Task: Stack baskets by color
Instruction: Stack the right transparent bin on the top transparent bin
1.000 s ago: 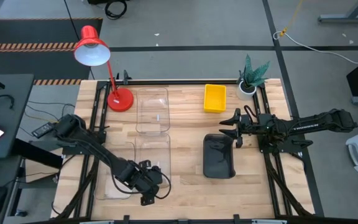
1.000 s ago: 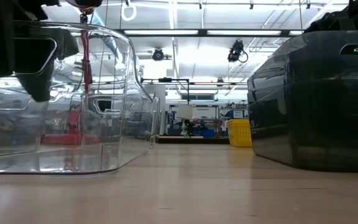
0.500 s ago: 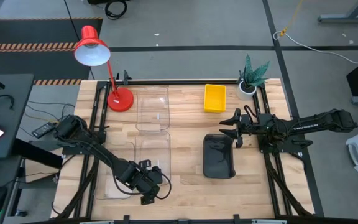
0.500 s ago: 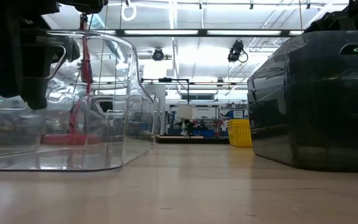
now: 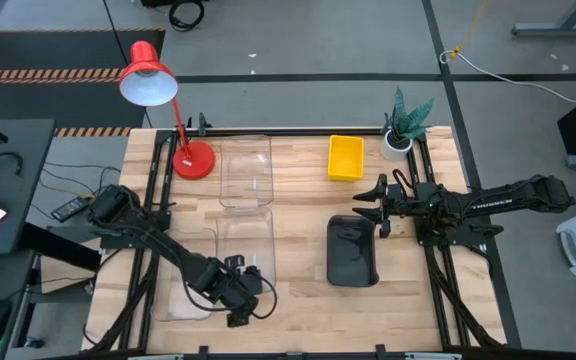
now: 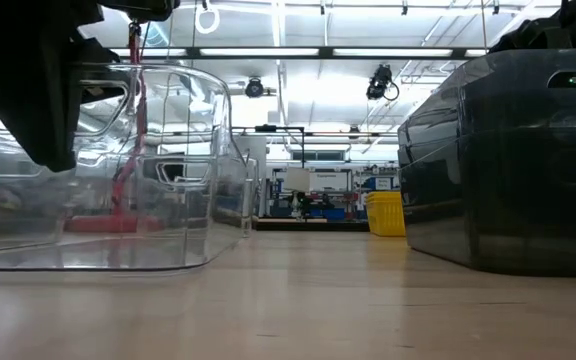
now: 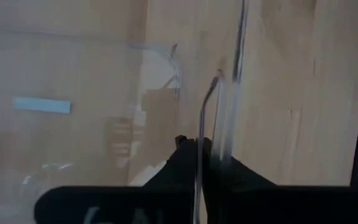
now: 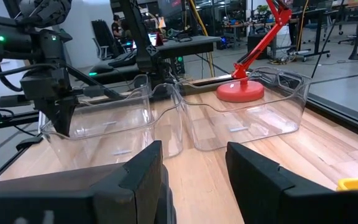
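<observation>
Two clear baskets lie on the wooden table, one near (image 5: 245,250) and one far (image 5: 245,178), both left of centre. My left gripper (image 5: 244,298) stands at the near basket's near wall, shut on it, and shows dark in the low view (image 6: 28,90). A yellow basket (image 5: 346,157) sits at the far side. A dark grey basket (image 5: 352,250) rests bottom down right of centre. My right gripper (image 5: 373,205) waits open and level beside the grey basket's far end, holding nothing. My left gripper pinches the clear basket's near wall at its rim (image 7: 201,127), one finger (image 7: 179,163) on each face of the wall, so one stands inside the basket and one outside. The fingers come steeply from above. The basket's bottom rests on the table.
A red desk lamp (image 5: 193,158) stands at the far left and a small potted plant (image 5: 400,135) at the far right corner. A faint clear outline, perhaps another basket (image 5: 181,285), lies left of the held one. Bare wood lies between the clear and grey baskets.
My left gripper has shut on the near wall of the clear basket while staying in place. In the low view the basket has shifted slightly toward the right. My right arm has kept still.
</observation>
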Motion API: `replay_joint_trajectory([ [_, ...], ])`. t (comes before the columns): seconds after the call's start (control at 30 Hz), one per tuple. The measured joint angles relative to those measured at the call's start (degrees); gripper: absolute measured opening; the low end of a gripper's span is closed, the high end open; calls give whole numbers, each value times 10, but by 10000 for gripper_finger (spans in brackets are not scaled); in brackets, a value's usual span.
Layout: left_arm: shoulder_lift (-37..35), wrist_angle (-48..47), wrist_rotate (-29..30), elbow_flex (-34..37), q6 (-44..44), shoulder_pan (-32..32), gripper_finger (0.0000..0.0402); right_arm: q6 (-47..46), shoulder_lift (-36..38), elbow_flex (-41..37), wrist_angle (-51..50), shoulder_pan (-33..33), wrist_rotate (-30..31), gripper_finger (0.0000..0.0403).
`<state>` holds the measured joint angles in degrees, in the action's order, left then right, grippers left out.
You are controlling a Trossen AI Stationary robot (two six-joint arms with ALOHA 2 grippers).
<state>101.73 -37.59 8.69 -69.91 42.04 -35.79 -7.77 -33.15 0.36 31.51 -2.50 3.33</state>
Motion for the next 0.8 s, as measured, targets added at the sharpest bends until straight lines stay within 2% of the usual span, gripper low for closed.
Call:
replay_joint_trajectory([
  [0.2, -22, 8, -49, 0, 6, 0, 12, 0, 0, 0, 0, 0, 0, 183],
  [0.37, -49, 6, -59, -11, 5, -2, 10, 0, 0, 0, 0, 0, 0, 183],
  [0.8, -51, -127, -19, -173, -48, 3, 10, 0, 0, 0, 0, 0, 0, 183],
])
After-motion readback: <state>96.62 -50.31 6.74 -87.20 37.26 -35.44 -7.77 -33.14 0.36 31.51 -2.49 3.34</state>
